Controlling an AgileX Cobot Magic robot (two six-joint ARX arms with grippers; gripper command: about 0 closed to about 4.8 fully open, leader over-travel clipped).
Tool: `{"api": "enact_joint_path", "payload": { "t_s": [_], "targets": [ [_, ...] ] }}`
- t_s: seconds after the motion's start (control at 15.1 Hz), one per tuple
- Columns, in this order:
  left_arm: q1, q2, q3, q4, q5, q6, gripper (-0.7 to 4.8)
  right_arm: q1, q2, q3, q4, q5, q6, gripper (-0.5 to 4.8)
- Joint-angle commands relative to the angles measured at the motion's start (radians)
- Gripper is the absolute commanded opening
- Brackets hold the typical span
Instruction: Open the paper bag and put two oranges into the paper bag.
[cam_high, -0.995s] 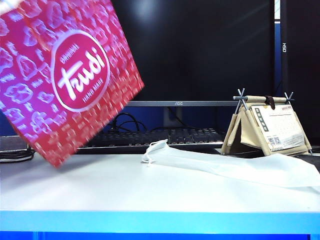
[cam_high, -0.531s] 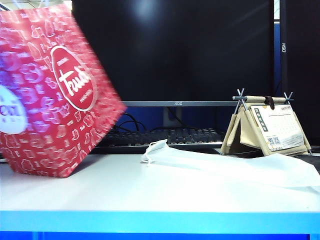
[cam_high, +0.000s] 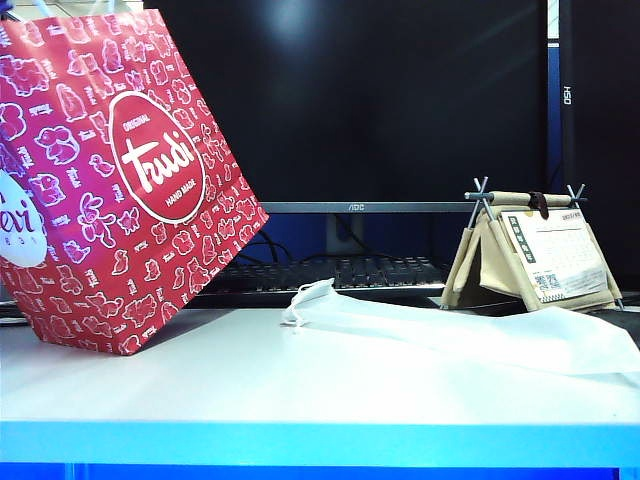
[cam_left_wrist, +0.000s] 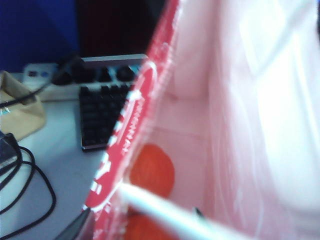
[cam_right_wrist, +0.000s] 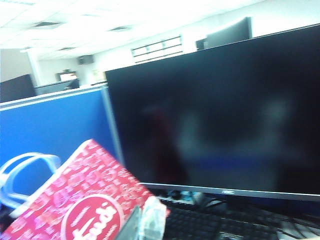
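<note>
Paper bag (cam_high: 110, 190) stands tilted at the counter's (cam_high: 320, 390) left end, two oranges (cam_left_wrist: 152, 170) inside (blurred). Left gripper above its mouth, jaws unreadable; right gripper (cam_right_wrist: 145, 222) hangs beside it, jaws together.

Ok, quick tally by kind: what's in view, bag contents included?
Paper bag: 1
Oranges, inside it: 2
White fabric bag: 1
Keyboard: 1
Monitors: at least 2
Desk calendar: 1
Right end effector, shut, beside bag: 1
Left end effector: 0 visible
Total: at least 9
</note>
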Motion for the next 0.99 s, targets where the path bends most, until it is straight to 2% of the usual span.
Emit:
{"api": "enact_joint_path", "payload": {
  "t_s": [0.07,0.13,0.6,0.86,0.99],
  "targets": [
    [0.0,0.0,0.027,0.048,-0.005,-0.044,3.07,0.0,0.0,0.005,-0.008,-0.018,0.005,-0.06],
    [0.0,0.0,0.047,0.049,-0.005,-0.051,3.23,0.0,0.0,0.005,-0.008,-0.017,0.005,-0.06],
    [0.0,-0.023,0.29,0.014,0.006,-0.053,3.23,0.0,-0.003,0.005,-0.003,-0.014,-0.016,-0.06],
    [0.035,-0.25,0.338,-0.002,-0.018,0.084,3.22,-0.002,-0.082,0.043,0.023,0.013,-0.164,-0.06],
    [0.098,-0.417,0.336,-0.146,-0.08,0.153,3.22,-0.002,-0.109,0.114,-0.027,0.111,-0.235,-0.06]
  ]
}}
